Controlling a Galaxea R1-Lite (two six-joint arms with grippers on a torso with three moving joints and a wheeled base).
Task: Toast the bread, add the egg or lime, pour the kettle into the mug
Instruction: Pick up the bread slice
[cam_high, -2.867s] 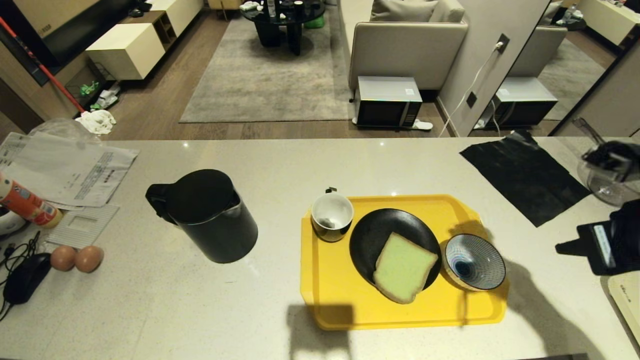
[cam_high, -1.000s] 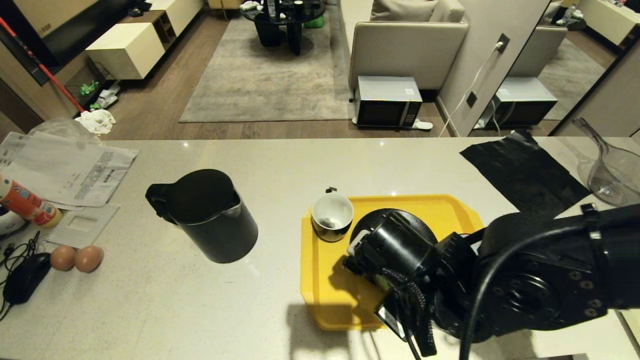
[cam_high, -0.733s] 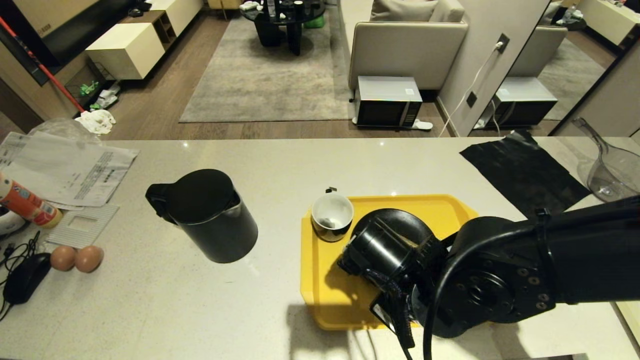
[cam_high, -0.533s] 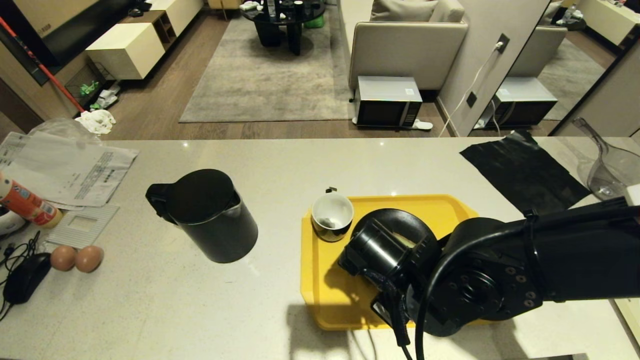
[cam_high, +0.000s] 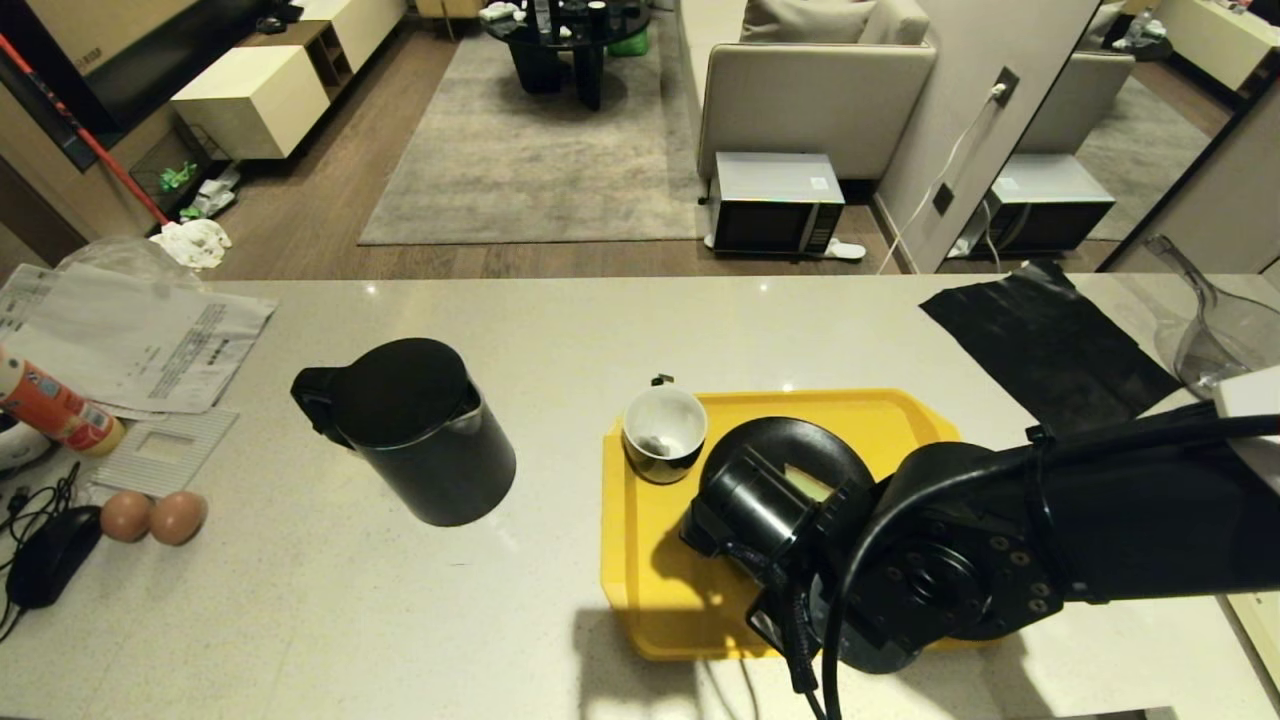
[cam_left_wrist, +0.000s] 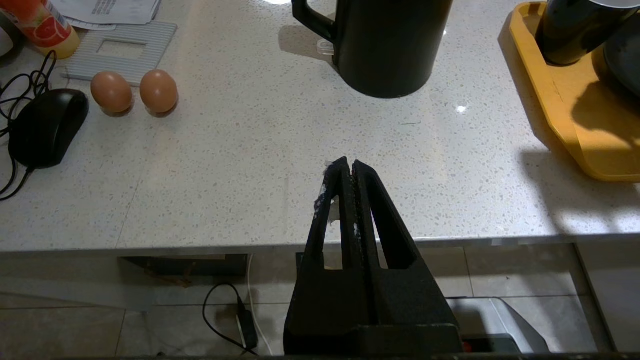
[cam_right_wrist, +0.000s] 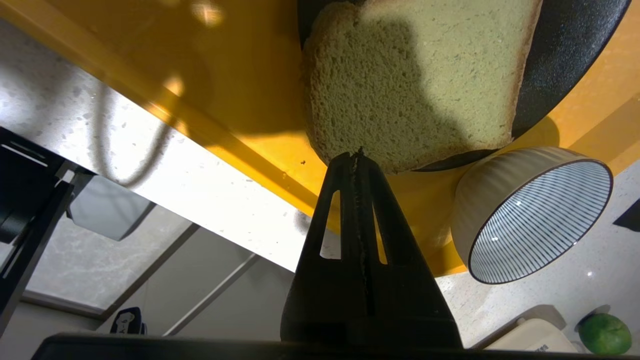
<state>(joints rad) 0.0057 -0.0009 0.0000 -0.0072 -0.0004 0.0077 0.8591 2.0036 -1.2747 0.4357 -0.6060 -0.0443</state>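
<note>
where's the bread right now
The bread lies on the black plate on the yellow tray, beside the striped bowl, under the right gripper.

kettle (cam_high: 410, 430): 1 | mug (cam_high: 664, 432): 1 | bread (cam_right_wrist: 415, 85): 1 | lime (cam_right_wrist: 604, 333): 1 | brown eggs (cam_high: 152, 516): 2 | bowl (cam_right_wrist: 532, 215): 1

Your right arm (cam_high: 1000, 560) is mostly black, chunky round joint housings with a ring of small screws and a black cable looping round the outside. Both the left gripper (cam_left_wrist: 349, 167) and right gripper (cam_right_wrist: 357, 157) have long tapered black fingers with triangular cutouts.
</note>
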